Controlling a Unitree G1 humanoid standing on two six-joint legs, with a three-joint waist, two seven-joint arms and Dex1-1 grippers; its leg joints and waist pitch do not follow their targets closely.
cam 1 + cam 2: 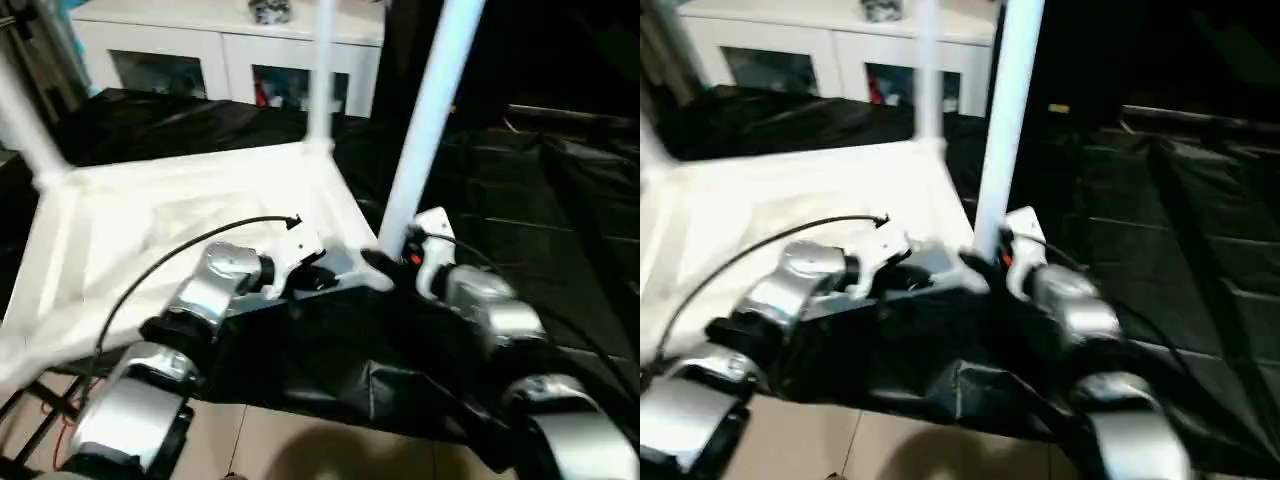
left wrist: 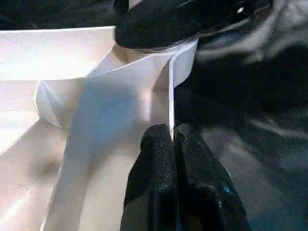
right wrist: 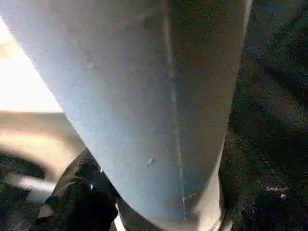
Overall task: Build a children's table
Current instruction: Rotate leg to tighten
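A black sheet covers a raised work table, and the upturned children's table apparently rests on it.

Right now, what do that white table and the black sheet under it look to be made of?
The table top and the leg beside the right gripper look like smooth moulded white plastic: a thin rim and a faint seam line down the leg. The black sheet looks like thin plastic film, creased and shiny.

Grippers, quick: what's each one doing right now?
Left gripper: shut on the table top's edge wall.
Right gripper: at the base of the near leg; fingers slightly apart.
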